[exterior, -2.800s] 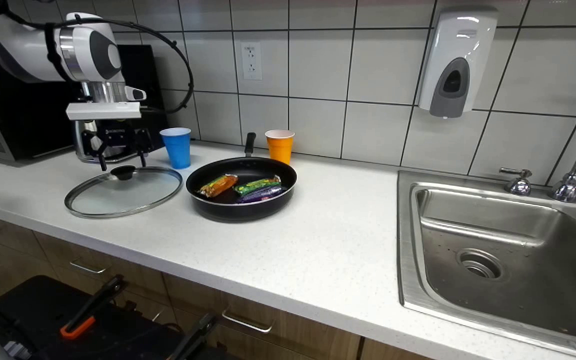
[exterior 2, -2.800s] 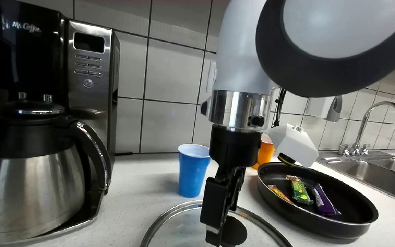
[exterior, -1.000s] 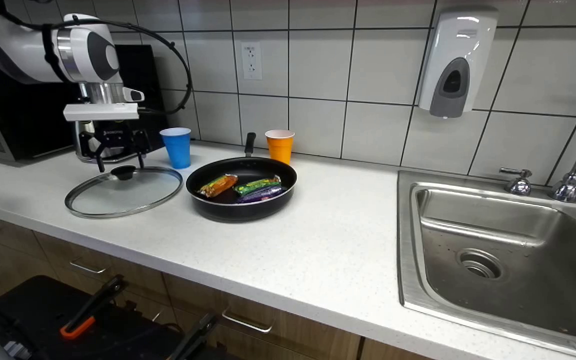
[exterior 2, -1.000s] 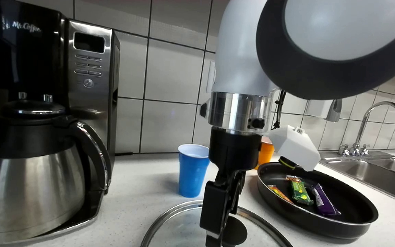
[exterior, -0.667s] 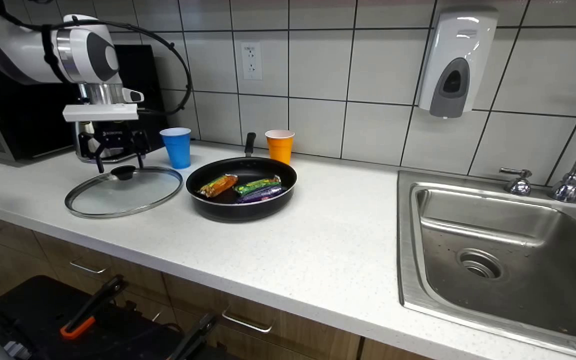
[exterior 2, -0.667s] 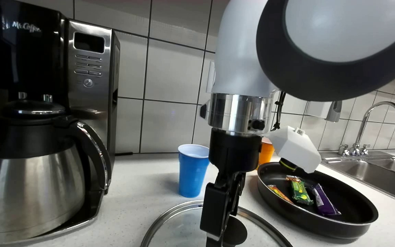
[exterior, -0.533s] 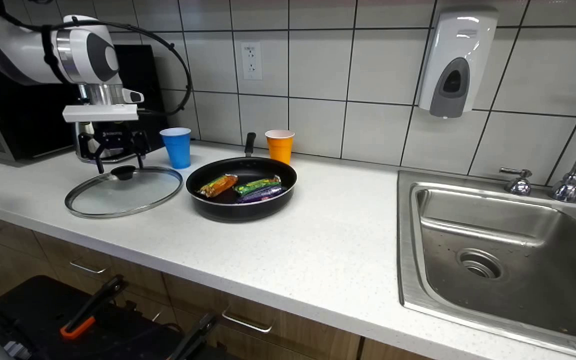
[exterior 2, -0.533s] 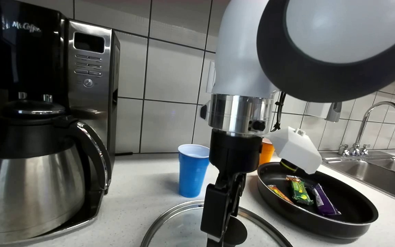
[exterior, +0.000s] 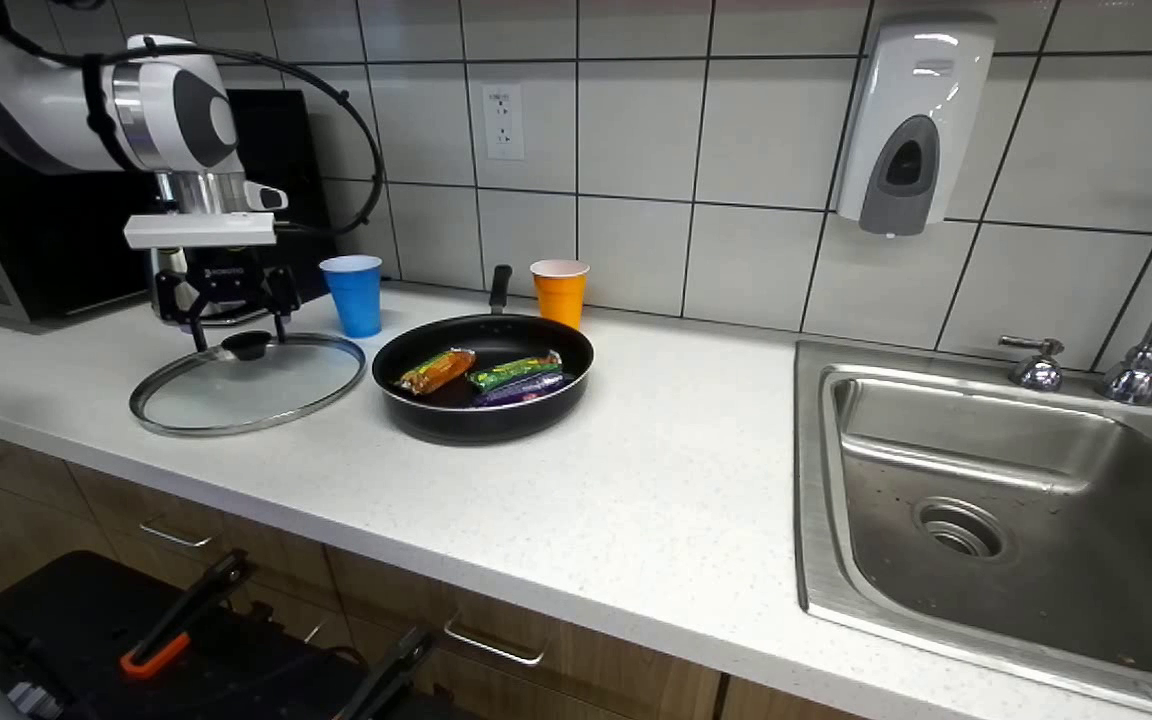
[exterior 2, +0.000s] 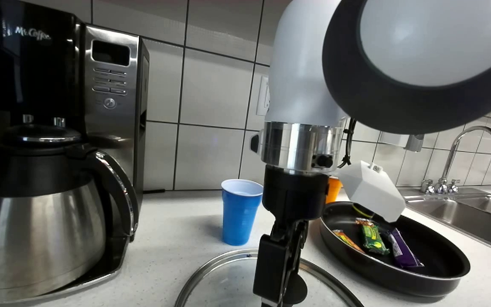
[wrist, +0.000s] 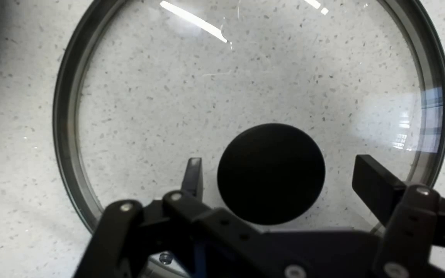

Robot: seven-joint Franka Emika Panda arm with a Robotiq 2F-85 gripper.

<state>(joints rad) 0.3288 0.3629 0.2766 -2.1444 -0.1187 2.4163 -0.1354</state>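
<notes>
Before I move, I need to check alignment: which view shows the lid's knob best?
The wrist view: looking down, it shows the knob large and round, between the open jaws of the tool. In an exterior view the knob appears small; in an exterior view the tool partly hides the knob.

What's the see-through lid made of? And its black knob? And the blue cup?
The round, clear lid looks like smooth glass: the speckled white counter shows through. Its silvery rim shines like metal. The round black knob, matte without glints, is probably plastic. The tapered blue cup, softly shiny and pale inside, is likely plastic, maybe paper.
</notes>
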